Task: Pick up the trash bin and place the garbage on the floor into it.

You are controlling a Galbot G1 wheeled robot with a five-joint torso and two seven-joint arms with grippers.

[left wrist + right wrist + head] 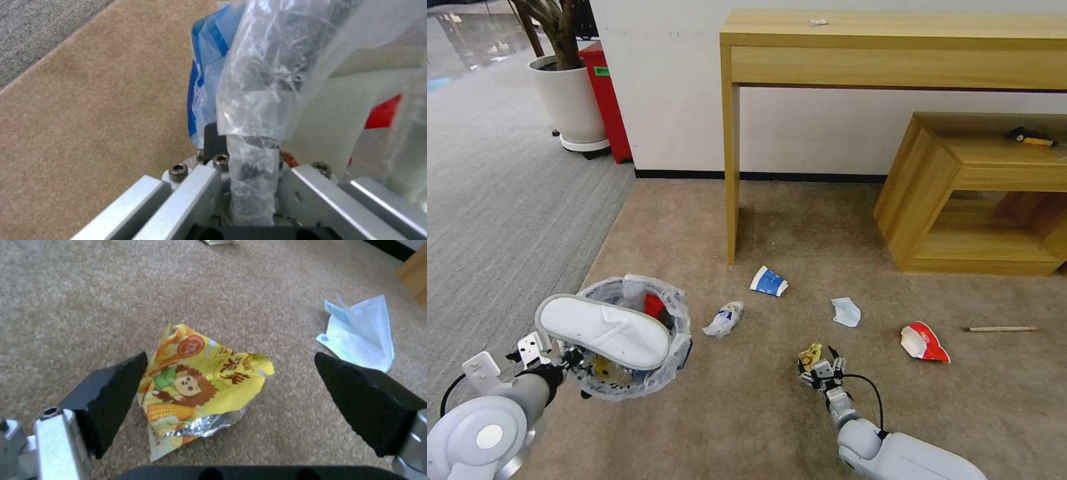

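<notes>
The trash bin, with a crinkled plastic liner, hangs low at the left over the floor. My left gripper is shut on its rim. A white slipper lies across the bin's top. My right gripper is open just above a yellow wrapper, one finger on each side. Other garbage lies on the carpet: a blue-white paper cup, crumpled paper, a pale blue mask, a red wrapper and a wooden stick.
A tall wooden desk stands against the wall, with a low wooden shelf to its right. A white planter pot and a red box stand at the back left. Grey striped carpet covers the left.
</notes>
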